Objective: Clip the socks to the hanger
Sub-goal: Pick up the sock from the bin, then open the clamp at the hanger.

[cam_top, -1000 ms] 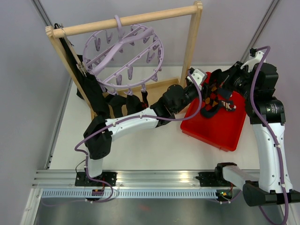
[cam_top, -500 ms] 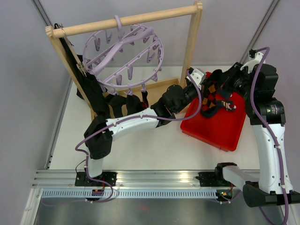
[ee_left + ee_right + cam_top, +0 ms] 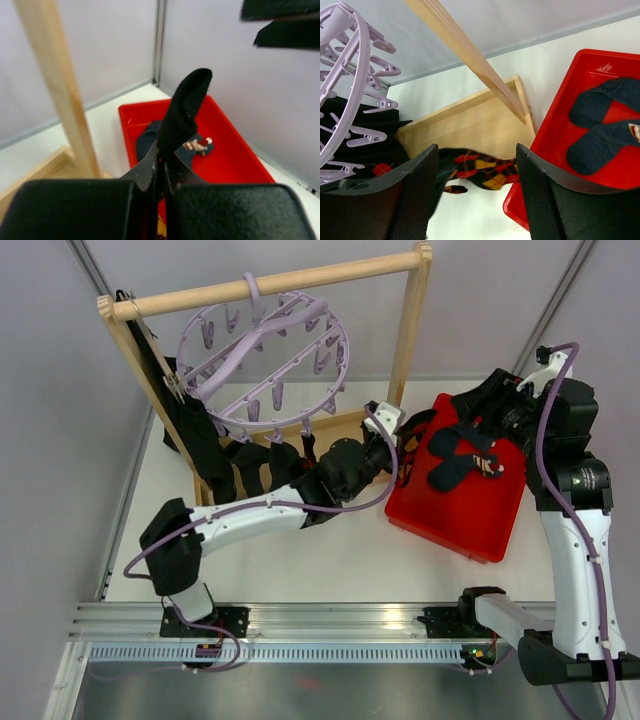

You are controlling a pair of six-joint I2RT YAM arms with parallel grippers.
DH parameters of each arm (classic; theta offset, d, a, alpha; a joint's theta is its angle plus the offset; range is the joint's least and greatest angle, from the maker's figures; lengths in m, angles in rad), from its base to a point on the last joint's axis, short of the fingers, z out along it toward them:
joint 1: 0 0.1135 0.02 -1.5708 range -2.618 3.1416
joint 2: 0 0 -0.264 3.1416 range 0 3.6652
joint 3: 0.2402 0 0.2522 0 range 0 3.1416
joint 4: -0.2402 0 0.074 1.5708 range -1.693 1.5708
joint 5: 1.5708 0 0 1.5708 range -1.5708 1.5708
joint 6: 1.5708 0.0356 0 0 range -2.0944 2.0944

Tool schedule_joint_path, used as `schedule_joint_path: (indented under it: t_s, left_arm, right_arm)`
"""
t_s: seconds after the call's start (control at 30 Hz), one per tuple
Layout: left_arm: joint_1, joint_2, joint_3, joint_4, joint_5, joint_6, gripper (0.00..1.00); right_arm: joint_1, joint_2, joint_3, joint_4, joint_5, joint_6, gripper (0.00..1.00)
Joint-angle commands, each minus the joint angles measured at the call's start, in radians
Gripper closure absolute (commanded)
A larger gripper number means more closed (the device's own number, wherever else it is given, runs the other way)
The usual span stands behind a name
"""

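Observation:
My left gripper [image 3: 405,443] [image 3: 161,161] is shut on an argyle sock [image 3: 487,169], black with red and yellow diamonds. The sock's black end [image 3: 182,112] sticks up from the jaws. It hangs just left of the red tray [image 3: 470,525], above the table. My right gripper [image 3: 467,408] [image 3: 476,150] stands open above the tray's far edge, with nothing between its fingers. The pale-lilac round hanger [image 3: 265,352] [image 3: 347,75] hangs by its hook from the wooden rail, with several dark socks [image 3: 255,465] dangling from its clips.
Two dark socks [image 3: 455,455] [image 3: 605,125] lie in the red tray [image 3: 240,150]. The wooden frame's right post [image 3: 408,335] [image 3: 55,85] and base board [image 3: 465,125] stand between the hanger and the tray. Grey walls close in on both sides.
The right gripper opened and let go of the argyle sock. The left gripper shut on that sock and carried it left, off the tray toward the frame.

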Motion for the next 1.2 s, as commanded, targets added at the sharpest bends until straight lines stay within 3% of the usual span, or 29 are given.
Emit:
schedule_joint_path:
  t_s: [0.0, 0.4, 0.73, 1.17]
  left_arm:
    - [0.0, -0.153, -0.086, -0.006, -0.111, -0.063, 0.98]
    - [0.0, -0.44, -0.297, -0.231, -0.381, -0.132, 0.98]
    - [0.001, -0.622, -0.379, -0.375, -0.534, -0.149, 0.98]
    - [0.008, -0.784, -0.409, -0.512, -0.612, -0.152, 0.98]
  right_arm:
    - [-0.003, -0.002, 0.026, 0.024, 0.006, 0.0, 0.31]
    - [0.014, 0.043, -0.045, 0.168, -0.12, -0.013, 0.31]
    - [0.203, 0.097, -0.073, 0.28, -0.019, -0.059, 0.31]
    - [0.364, 0.141, -0.18, 0.549, -0.067, -0.185, 0.32]
